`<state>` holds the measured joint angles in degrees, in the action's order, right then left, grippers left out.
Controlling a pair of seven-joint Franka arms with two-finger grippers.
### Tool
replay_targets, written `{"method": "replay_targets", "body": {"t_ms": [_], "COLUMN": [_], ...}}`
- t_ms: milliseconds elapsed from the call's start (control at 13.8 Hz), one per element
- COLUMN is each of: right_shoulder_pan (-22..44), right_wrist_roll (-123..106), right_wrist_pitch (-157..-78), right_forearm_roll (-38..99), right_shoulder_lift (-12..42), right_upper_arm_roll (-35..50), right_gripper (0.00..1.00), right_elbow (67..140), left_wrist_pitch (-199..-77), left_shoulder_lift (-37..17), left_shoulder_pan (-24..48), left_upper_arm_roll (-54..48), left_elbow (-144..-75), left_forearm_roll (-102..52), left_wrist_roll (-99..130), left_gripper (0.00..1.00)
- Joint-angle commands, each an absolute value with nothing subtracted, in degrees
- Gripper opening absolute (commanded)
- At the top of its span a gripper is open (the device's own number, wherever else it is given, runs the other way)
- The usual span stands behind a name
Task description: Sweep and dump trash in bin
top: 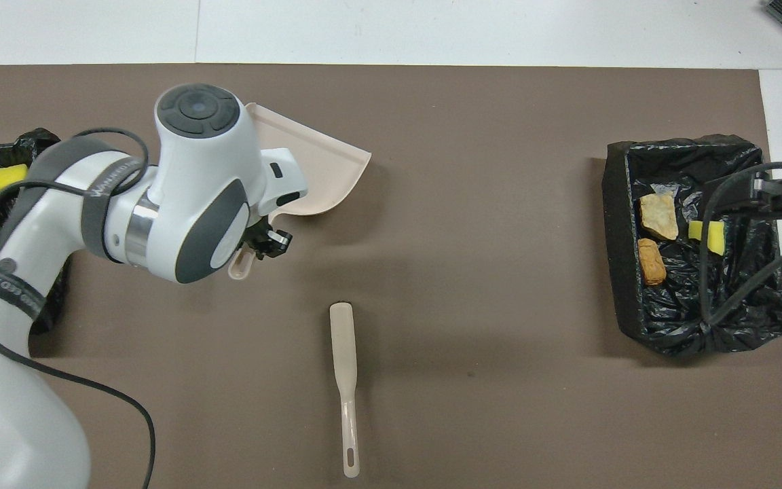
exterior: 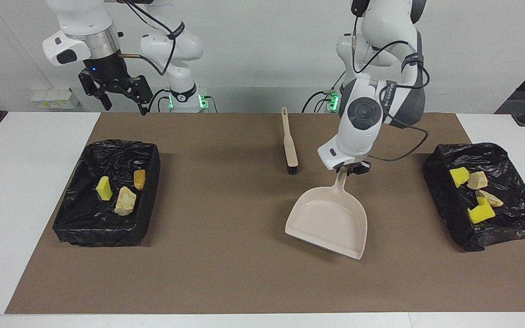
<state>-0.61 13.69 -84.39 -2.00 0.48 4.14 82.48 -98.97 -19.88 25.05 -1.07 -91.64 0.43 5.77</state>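
Lettering runs along the dark strap around the left arm (top: pixel 4 288) in the overhead view, but it is too small and slanted to read with certainty. The same holds for the strap lettering on that arm in the facing view. Nothing else on the desk (exterior: pixel 30 191) carries readable text.

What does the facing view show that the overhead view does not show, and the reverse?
Only the facing view shows the whole dustpan, empty, the open right gripper raised near the bin at its end, and all four pieces in the other bin.

Both views show the slot at the end of the brush handle.

Both show the left gripper shut on the dustpan handle, the brush lying on the mat, and three pieces in the right arm's bin.
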Motion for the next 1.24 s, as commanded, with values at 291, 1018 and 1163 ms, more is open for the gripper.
{"method": "replay_targets", "body": {"t_ms": [291,1018,1163], "right_shoulder_pan": [-0.8,-0.4,-0.4], "right_wrist_roll": [13.0,13.1,13.1], "right_wrist_pitch": [-84.5,-84.5,-84.6], "right_forearm_roll": [-1.8,-0.8,-0.8], "right_shoulder_lift": [-1.2,-1.2,-1.2], "right_upper_arm_roll": [4.7,5.4,5.4], "right_gripper": [1.0,1.0,1.0], "right_elbow": [84.6,84.6,84.6], "left_wrist_pitch": [-108.2,-108.6,-109.1], "left_shoulder_lift": [-24.7,-19.6,-18.5], "left_shoulder_pan": [33.5,28.9,24.8], "left_upper_arm_roll": [0.2,5.2,5.9], "left_elbow": [-92.7,-91.6,-90.9], "left_forearm_roll": [-6.5,-4.5,-4.5], "left_wrist_roll": [24.0,20.9,13.3], "left_gripper": [0.0,1.0,1.0]}}
